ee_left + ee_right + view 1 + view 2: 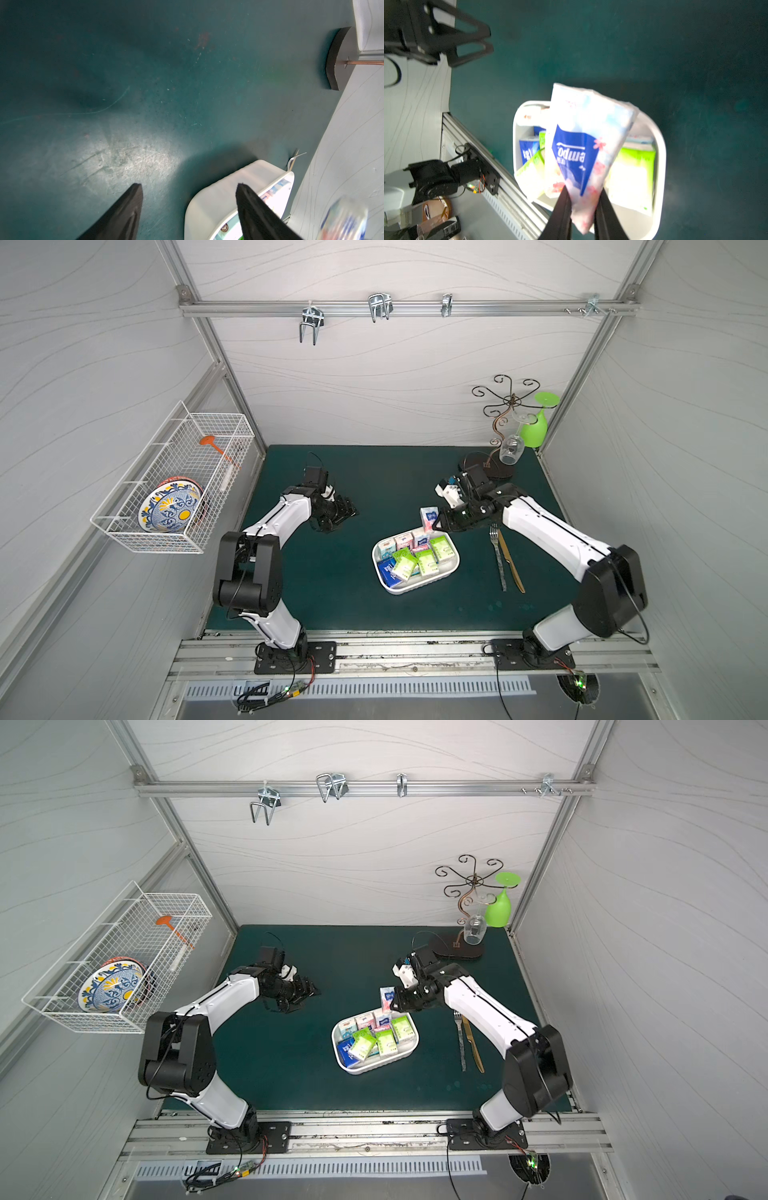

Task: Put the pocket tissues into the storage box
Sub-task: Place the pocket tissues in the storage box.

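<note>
basket point(174, 481): is hanging on the side wall, well off to the left of the left gripper, with a patterned plate point(172, 510) standing in it.
left gripper point(343, 511): is hovering over bare green surface point(332, 593), jaws standing wide apart and gripping nothing.
box point(409, 589): is sitting on the surface between the two grippers, nearer the right gripper and just below it; in the left wrist view its white wall point(218, 191) is showing just behind one finger.
packets point(415, 560): are lying packed together inside the box, green, pink, light blue and dark blue, below the right gripper's tips.
held packet point(583, 145): is hanging from the right gripper, white with pink flowers and a blue label, over the box's far rim.
right gripper point(436, 526): is pinching the held packet tightly by one end, jaws closed on it.
fork point(498, 556) and knife point(512, 564): are lying side by side on the surface, just right of the right gripper and under its arm.
stand point(494, 470): is rising behind the right gripper, with two glasses point(511, 448) hanging upside down.
</note>
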`<action>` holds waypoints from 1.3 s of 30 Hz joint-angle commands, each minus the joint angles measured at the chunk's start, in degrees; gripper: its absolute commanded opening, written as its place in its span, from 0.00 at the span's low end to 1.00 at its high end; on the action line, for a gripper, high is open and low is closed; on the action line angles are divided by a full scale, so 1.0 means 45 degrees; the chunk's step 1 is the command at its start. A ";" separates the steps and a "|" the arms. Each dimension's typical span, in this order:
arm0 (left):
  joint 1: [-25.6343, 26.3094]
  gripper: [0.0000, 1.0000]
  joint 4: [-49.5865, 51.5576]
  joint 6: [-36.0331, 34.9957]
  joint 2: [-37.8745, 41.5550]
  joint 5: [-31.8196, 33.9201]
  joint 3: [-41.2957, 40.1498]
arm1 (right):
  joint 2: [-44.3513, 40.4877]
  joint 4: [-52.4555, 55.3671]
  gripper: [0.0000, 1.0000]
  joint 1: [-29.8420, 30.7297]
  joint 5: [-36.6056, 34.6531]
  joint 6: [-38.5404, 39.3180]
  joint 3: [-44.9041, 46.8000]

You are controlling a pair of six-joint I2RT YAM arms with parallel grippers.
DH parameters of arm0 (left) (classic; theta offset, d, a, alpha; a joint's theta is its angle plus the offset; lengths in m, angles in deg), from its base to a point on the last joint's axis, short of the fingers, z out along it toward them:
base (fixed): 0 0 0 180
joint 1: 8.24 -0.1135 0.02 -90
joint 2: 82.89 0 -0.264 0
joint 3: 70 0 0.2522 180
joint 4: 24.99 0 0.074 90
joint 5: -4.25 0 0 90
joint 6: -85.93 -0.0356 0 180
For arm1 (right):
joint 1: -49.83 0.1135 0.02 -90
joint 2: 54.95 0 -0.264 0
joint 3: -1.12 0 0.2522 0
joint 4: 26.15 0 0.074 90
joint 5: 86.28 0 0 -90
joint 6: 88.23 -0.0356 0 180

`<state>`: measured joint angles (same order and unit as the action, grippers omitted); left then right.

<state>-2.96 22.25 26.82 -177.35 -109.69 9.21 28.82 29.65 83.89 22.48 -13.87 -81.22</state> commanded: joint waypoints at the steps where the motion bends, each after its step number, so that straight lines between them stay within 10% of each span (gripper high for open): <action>1: -0.0079 0.75 0.0159 -0.0215 0.0510 0.0529 0.0085 | -0.1149 0.0796 0.20 0.0676 -0.0095 -0.0309 0.0910; 17: -0.0079 0.77 0.0134 -0.0767 0.1742 0.1190 -0.0340 | -0.0832 -0.1228 0.23 0.1931 -0.0853 -0.1419 0.2725; 26: -0.0079 0.81 -0.0486 -0.2779 0.2146 0.4115 -0.0333 | -0.1406 -0.1345 0.86 0.1877 -0.1987 -0.1068 0.2584; 39: -0.0594 0.82 -0.7943 -0.5769 0.2080 0.6486 -0.3791 | -0.1941 -0.7716 0.93 -0.4944 -0.6028 0.2329 0.4582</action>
<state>-3.99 -1.78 5.14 -168.17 -83.75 -5.54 17.71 8.28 64.66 2.44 -10.26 -64.87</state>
